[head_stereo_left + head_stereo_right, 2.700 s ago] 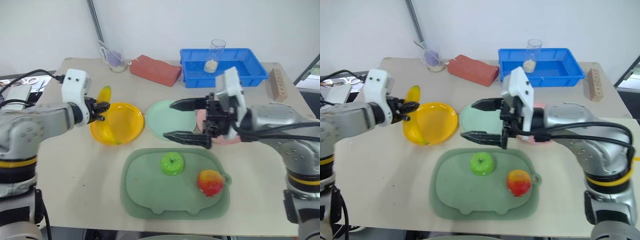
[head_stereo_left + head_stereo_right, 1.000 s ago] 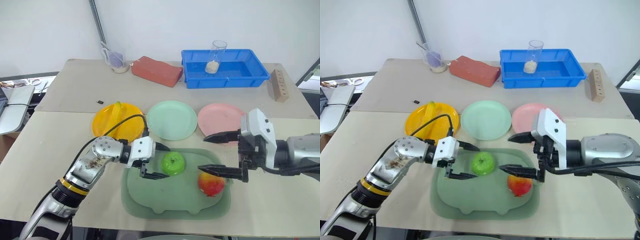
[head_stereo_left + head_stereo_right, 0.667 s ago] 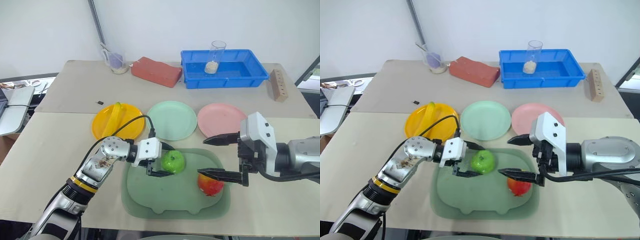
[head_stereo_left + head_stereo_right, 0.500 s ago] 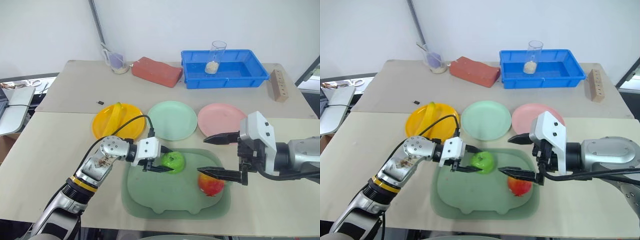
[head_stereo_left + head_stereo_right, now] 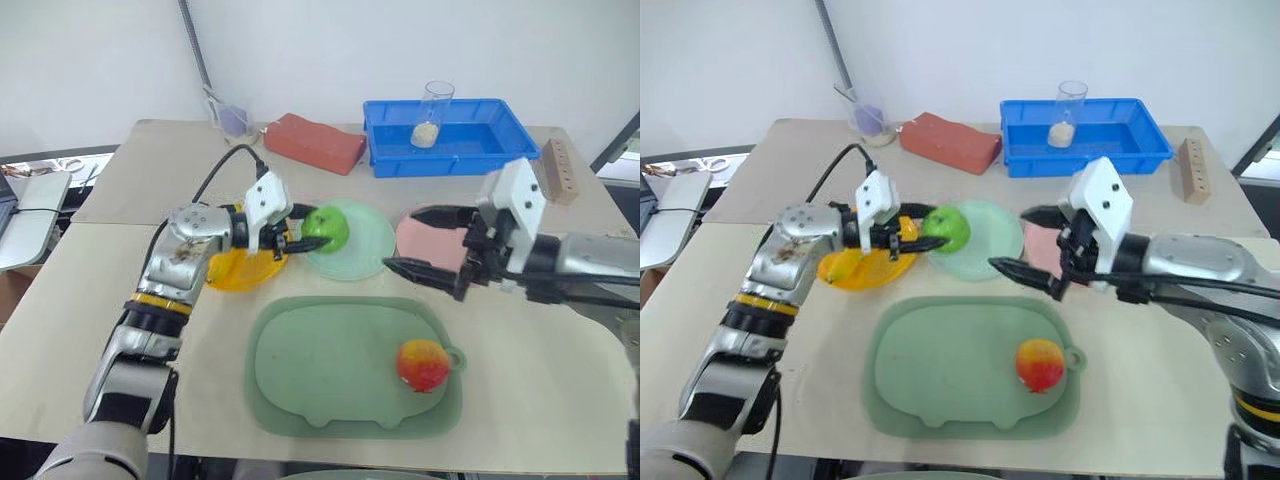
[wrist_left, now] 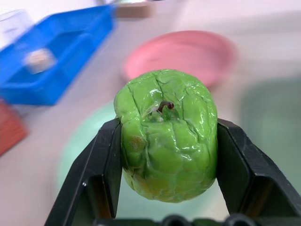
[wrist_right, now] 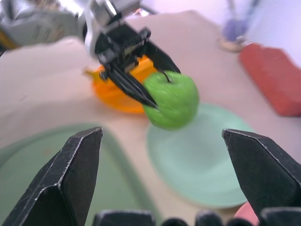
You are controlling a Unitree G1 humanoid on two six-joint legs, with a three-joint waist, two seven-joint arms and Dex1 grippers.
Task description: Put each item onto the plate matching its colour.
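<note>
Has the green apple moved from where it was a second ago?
Yes. The green apple has left the pig-shaped tray, where it lay beside the peach. The left gripper now holds it above the near edge of the mint green plate.

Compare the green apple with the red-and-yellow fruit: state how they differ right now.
The green apple is clamped in the left gripper over the mint plate; the red-and-yellow fruit lies free on the green tray. The apple is one colour, the fruit two. Both are small, roundish toys.
</note>
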